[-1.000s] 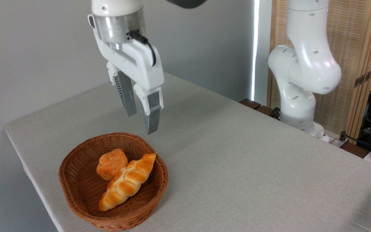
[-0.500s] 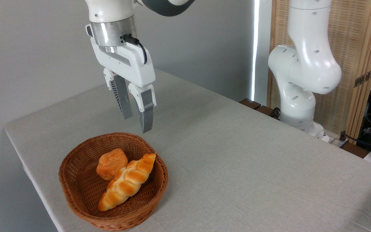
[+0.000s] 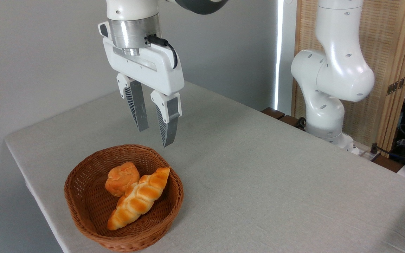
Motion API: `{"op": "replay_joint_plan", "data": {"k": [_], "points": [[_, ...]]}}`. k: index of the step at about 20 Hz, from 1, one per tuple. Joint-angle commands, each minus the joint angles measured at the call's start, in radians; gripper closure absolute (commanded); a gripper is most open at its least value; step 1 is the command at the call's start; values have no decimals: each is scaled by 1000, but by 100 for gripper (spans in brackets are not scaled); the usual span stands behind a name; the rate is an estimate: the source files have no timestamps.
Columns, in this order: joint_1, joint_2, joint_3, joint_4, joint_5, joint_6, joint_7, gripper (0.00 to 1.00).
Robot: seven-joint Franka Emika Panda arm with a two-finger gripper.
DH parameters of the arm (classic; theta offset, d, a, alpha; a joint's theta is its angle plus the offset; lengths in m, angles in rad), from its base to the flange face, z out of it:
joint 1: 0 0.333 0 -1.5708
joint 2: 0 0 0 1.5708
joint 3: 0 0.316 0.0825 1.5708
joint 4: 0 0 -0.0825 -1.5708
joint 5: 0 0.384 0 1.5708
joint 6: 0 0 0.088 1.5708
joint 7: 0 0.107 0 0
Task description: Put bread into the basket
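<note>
Bread (image 3: 138,203) overlaps bun (image 3: 121,177); basket (image 3: 83,168) base cropped.

You are seeing bare bench (image 3: 276,182) all around the basket (image 3: 83,218). Inside it, the bread (image 3: 137,203) and a bun (image 3: 121,177) are filling the middle. The pincer (image 3: 155,137) is hanging clear above its far rim.

Robot lab, white arm base (image 3: 323,116) beside cloth-covered table (image 3: 258,182), loose cables (image 3: 404,149)

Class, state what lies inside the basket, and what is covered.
Inside the basket lie the bread and a bun, touching. The bread hides part of the bun's lower right and the weave beneath.
</note>
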Motion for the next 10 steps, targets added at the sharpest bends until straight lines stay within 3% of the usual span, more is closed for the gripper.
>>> {"op": "replay_joint_plan", "data": {"k": [1,10], "points": [[7,-24,-1,-24,-19,17,-1,0],[7,-22,4,-23,-17,-3,44,0]]}}
